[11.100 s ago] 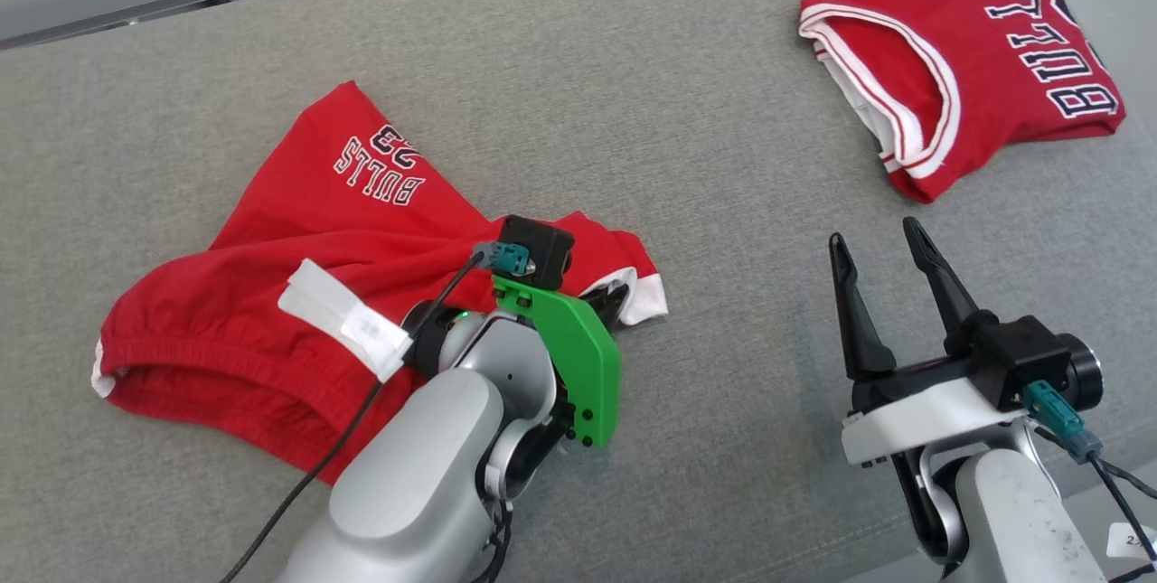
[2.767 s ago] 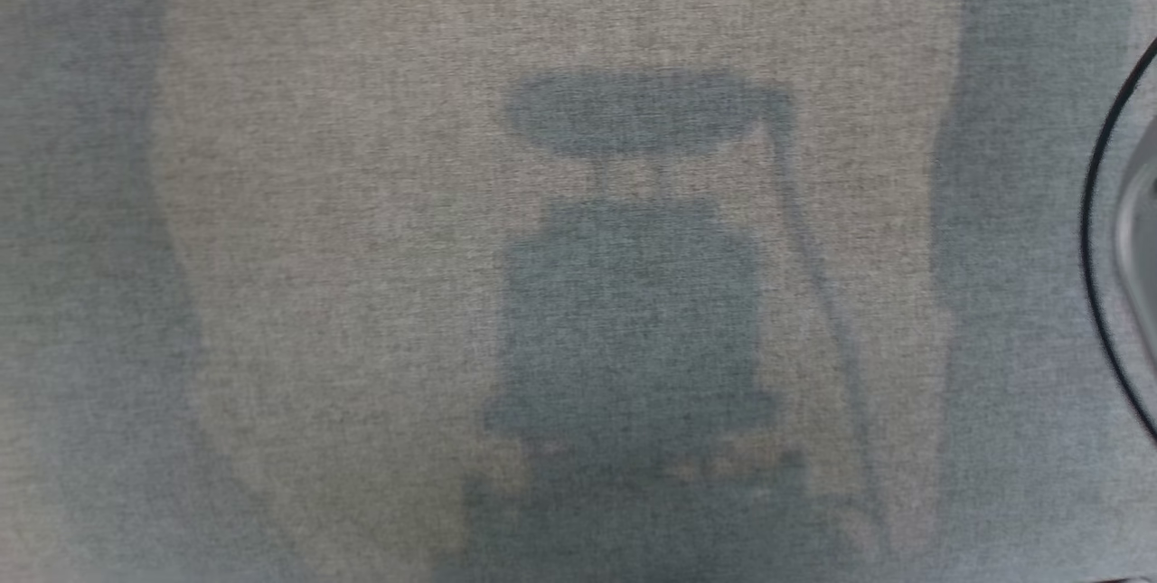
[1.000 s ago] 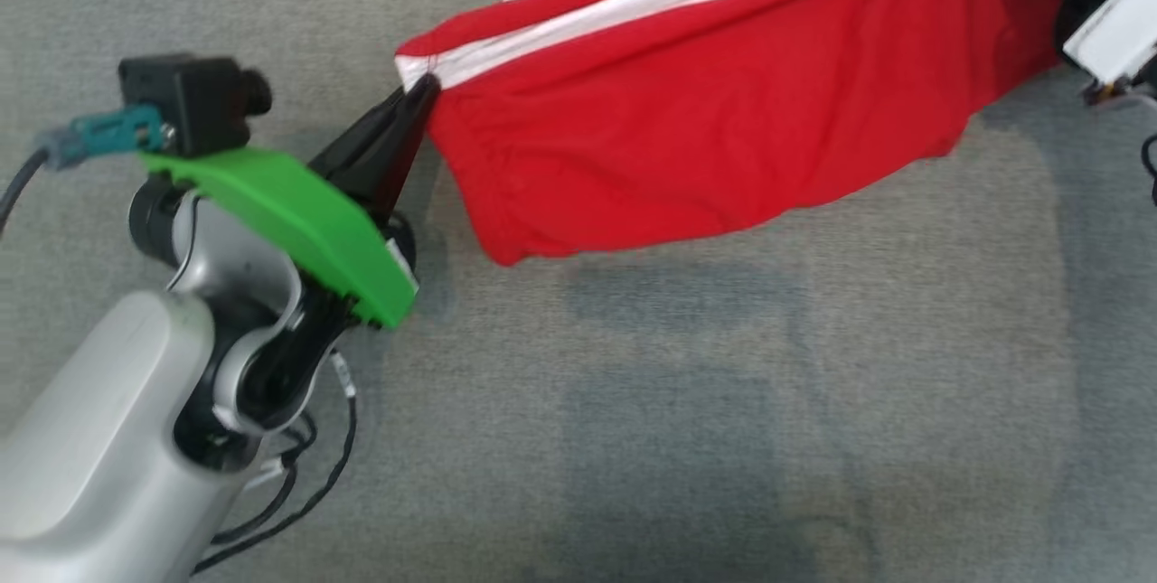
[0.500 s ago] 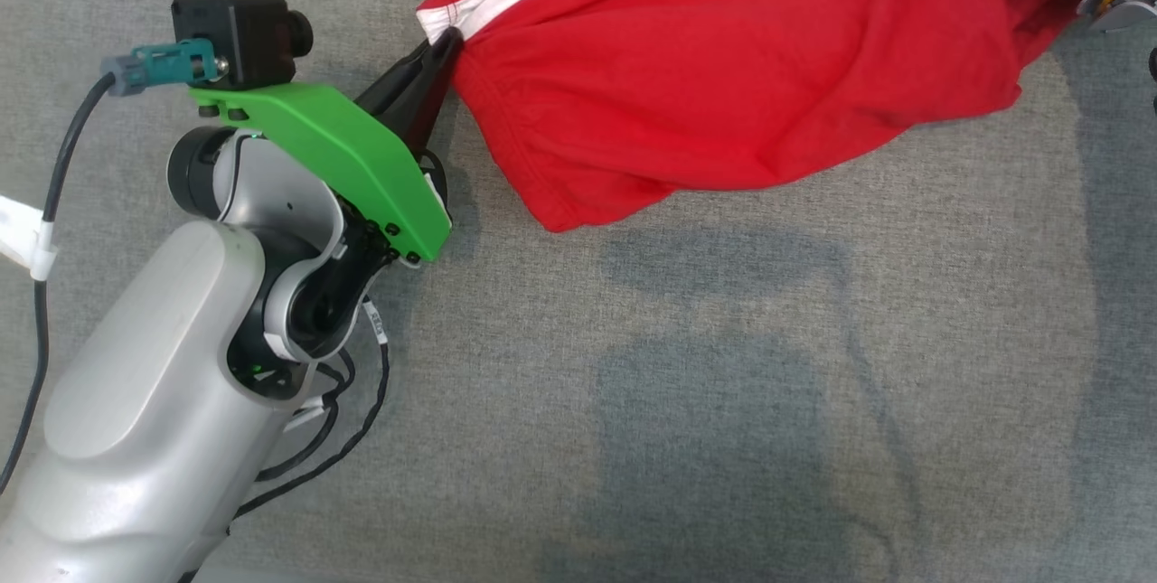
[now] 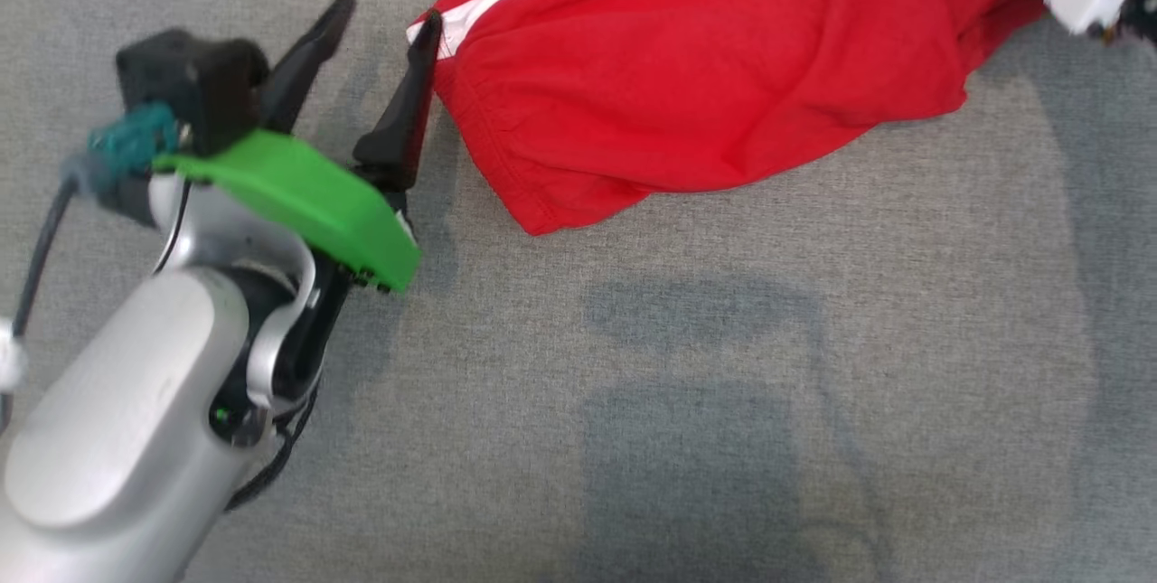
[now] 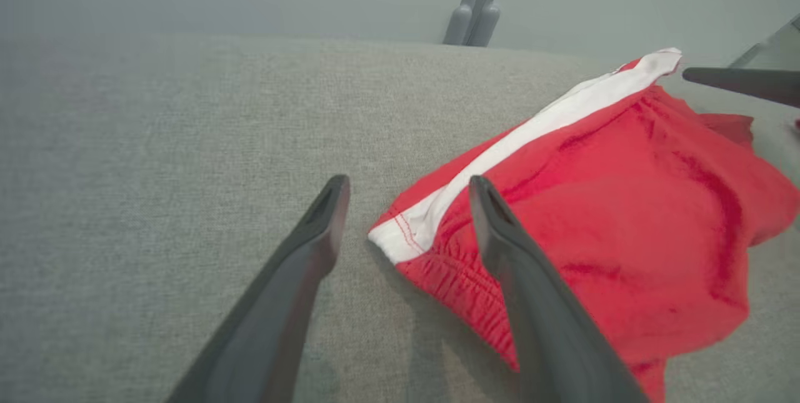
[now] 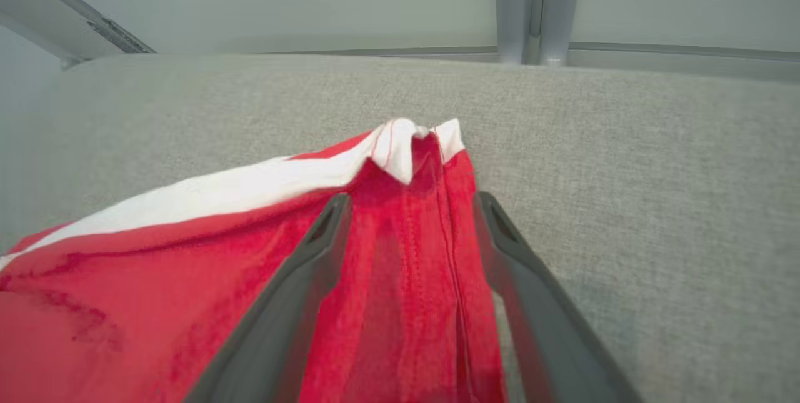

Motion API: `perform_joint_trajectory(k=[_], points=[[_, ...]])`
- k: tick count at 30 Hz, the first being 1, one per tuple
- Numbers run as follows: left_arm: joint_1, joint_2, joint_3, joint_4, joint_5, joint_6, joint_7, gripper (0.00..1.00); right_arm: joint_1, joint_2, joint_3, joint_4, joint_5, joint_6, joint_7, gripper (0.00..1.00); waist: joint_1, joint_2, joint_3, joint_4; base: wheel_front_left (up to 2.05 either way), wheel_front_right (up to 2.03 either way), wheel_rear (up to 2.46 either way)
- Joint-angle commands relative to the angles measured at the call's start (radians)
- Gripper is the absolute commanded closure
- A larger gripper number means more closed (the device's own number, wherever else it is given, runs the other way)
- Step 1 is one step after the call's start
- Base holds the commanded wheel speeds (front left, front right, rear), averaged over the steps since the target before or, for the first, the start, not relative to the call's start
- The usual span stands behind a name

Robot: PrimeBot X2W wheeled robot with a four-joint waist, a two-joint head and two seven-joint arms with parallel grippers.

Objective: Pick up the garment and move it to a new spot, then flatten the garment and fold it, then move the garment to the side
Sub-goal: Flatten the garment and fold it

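Half a second ago the left pincer (image 5: 389,9) was clamped on the white-striped corner of the red jersey-cloth garment (image 5: 723,86). Now its fingers stand wide apart, with that corner lying loose at their tips. The garment rests rumpled on the grey fabric-covered tabletop (image 5: 723,384), at the far side and toward the right. The right pincer (image 7: 410,198) is spread as well, straddling the opposite corner. The move to a new spot looks finished, so flattening is probably next.

Left gripper (image 5: 387,23) is spread wide, its forearm (image 5: 117,438) angling up from lower left. Right gripper (image 7: 410,203) has fingers apart too.
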Motion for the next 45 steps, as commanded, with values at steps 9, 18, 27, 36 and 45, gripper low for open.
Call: perform_joint_trajectory(k=[9,18,27,36,45], points=[[0.217,0.042,-0.007,-0.062,0.118,0.095,-0.207,0.0,0.086,-0.04,-0.003,0.038,-0.108,0.0,0.082,0.0,0.0,0.0065,-0.035,0.063,0.0,0.0,0.0],[0.308,-0.023,-0.007,0.006,0.082,0.043,-0.359,0.0,0.152,0.002,-0.052,0.083,-0.068,0.002,0.203,1.0,0.0,0.0065,-0.066,0.119,0.0,0.0,0.0],[0.414,-0.055,-0.001,0.122,0.025,-0.008,-0.402,0.0,0.374,0.075,-0.216,-0.037,0.099,0.0,0.096,1.0,0.0,0.0065,-0.275,0.077,0.0,0.0,0.0],[0.581,-0.027,0.054,0.183,0.018,-0.028,-0.423,0.0,0.76,0.166,-0.333,-0.149,0.185,0.0,-0.013,1.0,0.0,0.0065,-0.471,-0.037,0.0,0.0,0.0],[0.672,-0.024,0.117,0.186,0.068,-0.078,-0.424,0.0,0.88,0.197,-0.425,-0.074,0.184,0.0,-0.078,1.0,0.0,0.0065,-0.521,-0.116,0.0,0.0,0.0]])
